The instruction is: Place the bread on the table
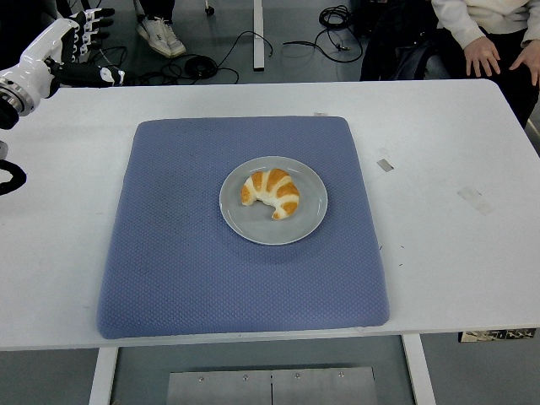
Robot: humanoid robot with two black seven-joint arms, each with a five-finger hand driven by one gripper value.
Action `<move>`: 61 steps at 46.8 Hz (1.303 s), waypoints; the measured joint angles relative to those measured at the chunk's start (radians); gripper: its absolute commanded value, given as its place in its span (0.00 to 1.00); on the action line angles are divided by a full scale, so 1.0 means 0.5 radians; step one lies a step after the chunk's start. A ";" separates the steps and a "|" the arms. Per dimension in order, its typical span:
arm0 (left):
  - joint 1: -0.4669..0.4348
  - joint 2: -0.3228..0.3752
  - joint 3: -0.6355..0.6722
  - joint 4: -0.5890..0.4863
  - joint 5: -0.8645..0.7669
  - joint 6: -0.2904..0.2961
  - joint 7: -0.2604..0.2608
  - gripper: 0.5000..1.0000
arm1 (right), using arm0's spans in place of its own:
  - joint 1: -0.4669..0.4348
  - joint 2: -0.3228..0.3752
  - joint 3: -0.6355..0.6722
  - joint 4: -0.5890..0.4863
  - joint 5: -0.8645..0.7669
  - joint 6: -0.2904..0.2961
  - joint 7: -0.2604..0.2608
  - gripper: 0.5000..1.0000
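You have a smooth, matt white table (439, 152), a few bits of tape stuck toward its right edge. Centred on it lies a blue cloth mat (169, 253) with a fine dimpled weave, matt. The grey plate (312, 211) looks smooth, faintly glossy. The bread (272, 192) shows a glazed golden crust. The left hand (51, 51), at the far left corner, has glossy white plastic shells.

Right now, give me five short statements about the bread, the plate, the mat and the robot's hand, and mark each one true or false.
1. The bread lies on the grey plate. True.
2. The plate sits on bare table. False: it rests on the blue mat.
3. The left hand is grasping the bread. False: it is raised at the far left corner, away from the bread and holding nothing.
4. The right hand is over the mat. False: it is not in view.
5. A person's hands show at the top right. True.
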 measured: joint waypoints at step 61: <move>-0.540 -0.300 0.675 -0.169 0.239 -0.014 0.332 0.89 | 0.000 0.000 0.000 0.000 0.000 0.000 0.000 1.00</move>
